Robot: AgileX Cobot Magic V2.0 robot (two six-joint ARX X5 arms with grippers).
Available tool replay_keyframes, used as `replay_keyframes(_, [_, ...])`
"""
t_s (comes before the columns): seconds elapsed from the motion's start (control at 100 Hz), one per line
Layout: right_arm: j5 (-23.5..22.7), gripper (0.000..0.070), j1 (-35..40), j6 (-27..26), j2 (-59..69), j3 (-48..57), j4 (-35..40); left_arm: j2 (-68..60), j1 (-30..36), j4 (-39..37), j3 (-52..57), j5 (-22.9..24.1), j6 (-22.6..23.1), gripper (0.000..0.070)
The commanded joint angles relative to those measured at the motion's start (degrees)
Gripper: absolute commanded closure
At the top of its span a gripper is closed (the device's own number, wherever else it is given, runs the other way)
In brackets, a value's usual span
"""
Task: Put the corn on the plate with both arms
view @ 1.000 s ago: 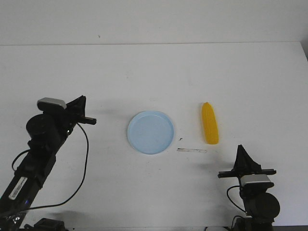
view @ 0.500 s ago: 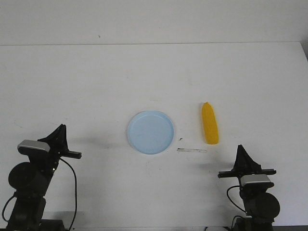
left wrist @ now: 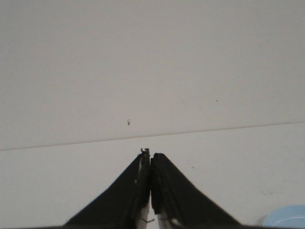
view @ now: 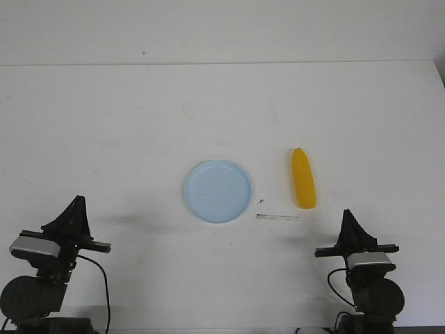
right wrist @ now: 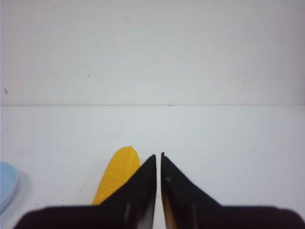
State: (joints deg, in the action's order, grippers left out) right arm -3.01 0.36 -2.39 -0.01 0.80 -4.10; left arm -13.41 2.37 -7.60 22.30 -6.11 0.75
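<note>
1. White tabletop (view: 139, 118) against a pale wall; nothing else on it but a thin strip of clear tape (view: 277, 217) and a small dark speck near the plate.
2. Plate (view: 217, 191) pale blue, round, mid-table, bare. Corn (view: 302, 178) lying flat just right of it, apart from the rim, not touching.
3. Corn long axis running roughly away from the robot, pointed tip at the far end, blunt end nearest the tape strip.
4. Right gripper (view: 348, 217) parked low at the near right edge, jaws closed down to a thin slit, holding nothing. Right wrist view: corn (right wrist: 116, 174) directly ahead and slightly to one side of the fingertips, near.
5. Left gripper (view: 78, 203) moving well above the table at the near left edge, jaws pressed together, empty. Left wrist view: only a sliver of plate (left wrist: 286, 217) at the frame corner, no corn.
6. Key relation: corn sits on the right arm's side, almost in line with its approach; left arm well apart with the plate in between. Right arm judged the natural picker.
7. Grasp likely across the cob's width, so jaws need opening first. Task not started.
</note>
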Motion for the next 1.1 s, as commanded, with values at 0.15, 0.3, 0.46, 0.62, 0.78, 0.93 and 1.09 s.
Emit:
replay_keyframes(0.15, [0.02, 0.0685, 0.00, -0.55, 0.09, -0.07, -0.59, 1.68, -0.11, -0.63, 0.50, -0.07, 0.72, 0.0699])
replay_keyframes(0.3, [0.00, 0.0685, 0.00, -0.55, 0.09, -0.07, -0.59, 1.68, -0.11, -0.52, 0.48, 1.03, 0.74, 0.0699])
replay_keyframes(0.46, [0.00, 0.0685, 0.00, -0.52, 0.09, -0.07, -0.59, 1.73, -0.04, 0.02, 0.37, 5.75, 0.48, 0.0699])
replay_keyframes(0.62, [0.00, 0.0685, 0.00, -0.52, 0.09, -0.07, -0.59, 3.10, 0.00, 0.24, -1.29, 6.34, 0.52, 0.0699])
replay_keyframes(0.78, [0.02, 0.0685, 0.00, -0.52, 0.09, -0.07, -0.59, 5.20, 0.00, 0.33, -4.33, 6.32, -0.15, 0.0699])
replay_keyframes(0.93, [0.02, 0.0685, 0.00, -0.55, 0.09, -0.07, -0.59, 5.66, 0.00, 0.96, -4.87, 6.32, -0.13, 0.0699])
replay_keyframes(1.09, [0.02, 0.0685, 0.00, -0.52, 0.09, -0.07, -0.59, 5.66, 0.00, 1.60, -4.87, 6.32, -0.13, 0.0699])
